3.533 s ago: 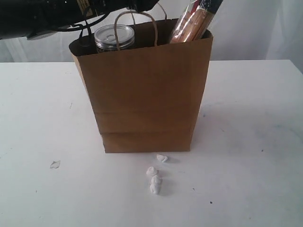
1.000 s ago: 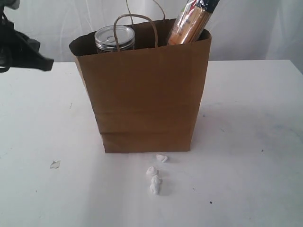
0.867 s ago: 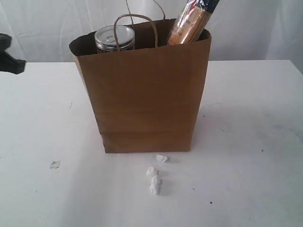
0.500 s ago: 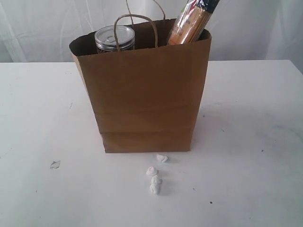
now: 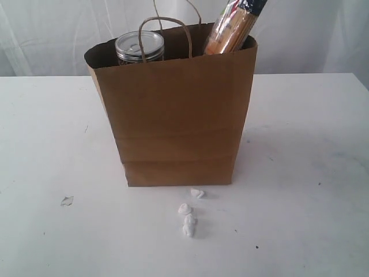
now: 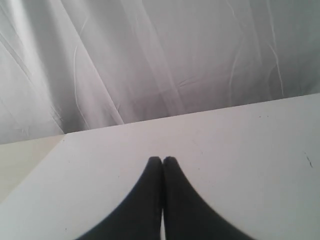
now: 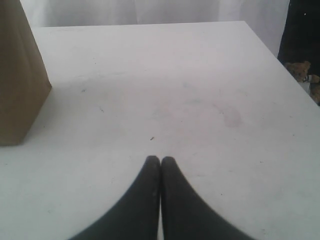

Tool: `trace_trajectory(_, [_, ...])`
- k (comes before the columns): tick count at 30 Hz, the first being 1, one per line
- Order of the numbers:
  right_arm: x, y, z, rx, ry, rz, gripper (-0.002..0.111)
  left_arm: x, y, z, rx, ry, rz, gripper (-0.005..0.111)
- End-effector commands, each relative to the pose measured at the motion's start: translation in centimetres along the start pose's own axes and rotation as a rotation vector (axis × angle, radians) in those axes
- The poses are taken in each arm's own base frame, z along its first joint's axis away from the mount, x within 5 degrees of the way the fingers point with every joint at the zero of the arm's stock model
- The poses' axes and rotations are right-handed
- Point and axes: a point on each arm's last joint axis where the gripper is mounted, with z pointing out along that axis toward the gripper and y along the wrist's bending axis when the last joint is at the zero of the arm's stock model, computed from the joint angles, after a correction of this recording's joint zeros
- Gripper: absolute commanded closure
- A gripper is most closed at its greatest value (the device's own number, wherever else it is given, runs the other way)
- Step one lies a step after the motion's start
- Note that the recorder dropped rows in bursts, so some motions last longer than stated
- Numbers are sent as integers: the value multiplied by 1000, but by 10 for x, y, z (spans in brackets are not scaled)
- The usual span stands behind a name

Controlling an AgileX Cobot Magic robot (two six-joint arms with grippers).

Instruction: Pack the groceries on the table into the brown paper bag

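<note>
A tall plain brown kraft paper bag point(image 5: 176, 115) with twisted paper loop handles point(image 5: 164, 23) stands upright in the centre of the exterior view on the wide white tabletop point(image 5: 311, 144). A clear jar with a pale round lid point(image 5: 140, 47) rises above the bag's rim at the upper left. A long spaghetti packet point(image 5: 233, 26) leans out at the upper right, its coloured print too blurred to read.

The tabletop is scuffed and specked. Small white crumpled bits point(image 5: 189, 222) lie just in front of the bag at lower centre, and a tiny pale scrap point(image 5: 67, 201) lies at lower left. A creased white curtain point(image 5: 57, 34) fills the background.

The left gripper point(image 6: 162, 161) has its dark fingers pressed together on nothing, above bare table near the curtain. The right gripper point(image 7: 160, 160) is likewise clenched and empty, with the bag's corner at the left edge of its view
</note>
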Motion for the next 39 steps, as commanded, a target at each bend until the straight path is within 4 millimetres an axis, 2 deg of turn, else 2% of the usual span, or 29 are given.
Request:
trace_trajectory(1, [-2, 0, -1, -2, -13, 4, 108, 9, -1, -4, 10, 85, -13, 107])
trace_trajectory(4, [-2, 0, -1, -2, -13, 4, 108, 18, -3, -5, 27, 174, -14, 107])
trace_trajectory(10, [-2, 0, -1, -2, -13, 4, 108, 51, -9, -19, 100, 575, -14, 107])
trace_trajectory(15, [-2, 0, -1, -2, -13, 4, 108, 54, -12, -28, 116, 504, -25, 107])
trace_trajectory(21, [-2, 0, -1, -2, -13, 4, 108, 52, -17, -39, 173, 398, -157, 107])
trace_trajectory(24, [-2, 0, -1, -2, -13, 4, 108, 66, -19, -39, 168, 402, -204, 107])
trace_trajectory(27, [-2, 0, -1, -2, -13, 4, 108, 75, -19, -35, 134, 310, -183, 107])
trace_trajectory(33, [-2, 0, -1, -2, -13, 4, 108, 116, -32, -30, 129, 418, -332, 107])
trace_trajectory(39, [-2, 0, -1, -2, -13, 4, 108, 116, -32, -30, 174, 406, -188, 107])
